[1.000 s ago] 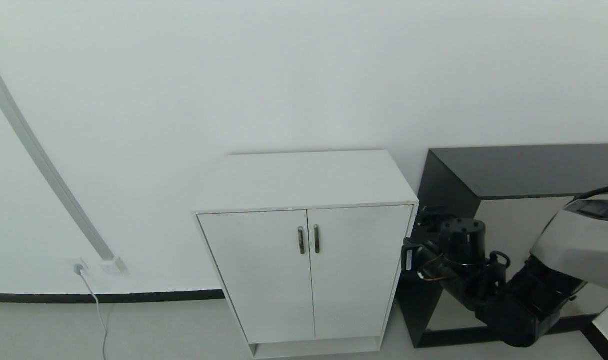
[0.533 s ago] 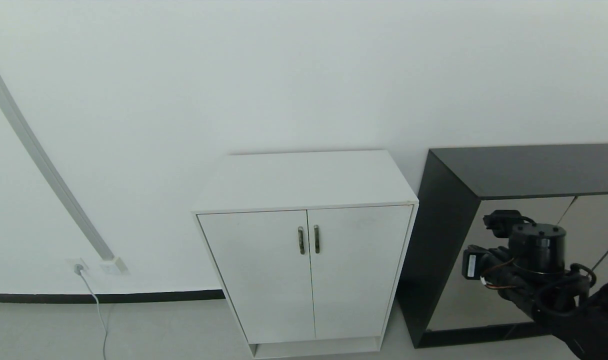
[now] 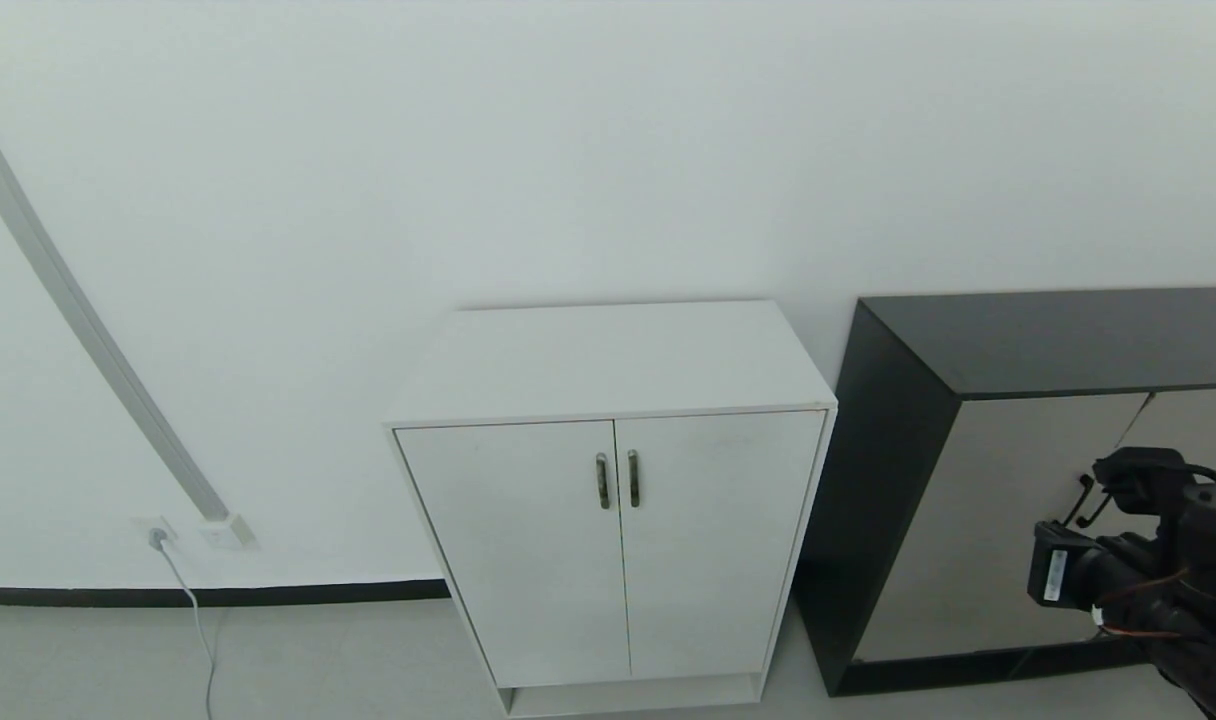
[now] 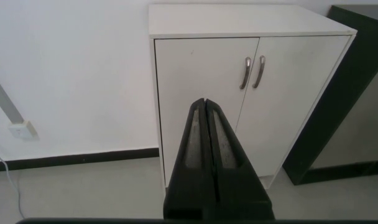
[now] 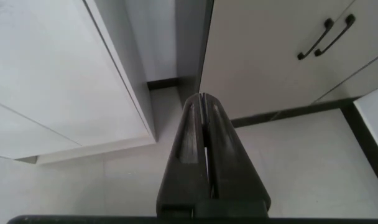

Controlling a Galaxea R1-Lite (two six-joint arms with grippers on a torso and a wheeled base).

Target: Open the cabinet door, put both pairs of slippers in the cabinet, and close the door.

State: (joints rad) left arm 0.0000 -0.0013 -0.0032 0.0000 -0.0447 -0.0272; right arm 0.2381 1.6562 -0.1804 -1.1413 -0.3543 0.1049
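**White cabinet shut, both hands closed and empty**

The cabinet (image 3: pixel 608 360) stands upright on the floor (image 3: pixel 318 660) with its back to the white wall (image 3: pixel 568 150). It is taller than it is wide, so its long axis runs vertically, and its front faces the robot. The left door (image 3: pixel 518 540) and the right door (image 3: pixel 713 530) are both shut and meet at a thin vertical seam down the middle. The two handles (image 3: pixel 601 481) are slim dark bars set upright, one on each side of that seam in the upper half of the doors. An open plinth recess runs under the doors.

Just beside the cabinet on the robot's right stands a dark sideboard (image 3: pixel 1018 340), about as tall and much wider, with pale glossy fronts. To the left, well apart, a grey cable duct (image 3: pixel 88 320) slants down the wall to a socket (image 3: pixel 156 537), from which a cable (image 3: pixel 200 630) drops to the floor. A black skirting (image 3: pixel 208 595) lines the base of the wall.

The left hand (image 4: pixel 205 101) hangs in front of the cabinet, apart from it, pointing at the left door below handle height; its fingers are pressed together with nothing between them. The right hand (image 5: pixel 204 96) points at the dark edge between cabinet and sideboard, its fingers likewise closed on nothing. The right arm (image 3: pixel 1158 570) sits low before the sideboard front.
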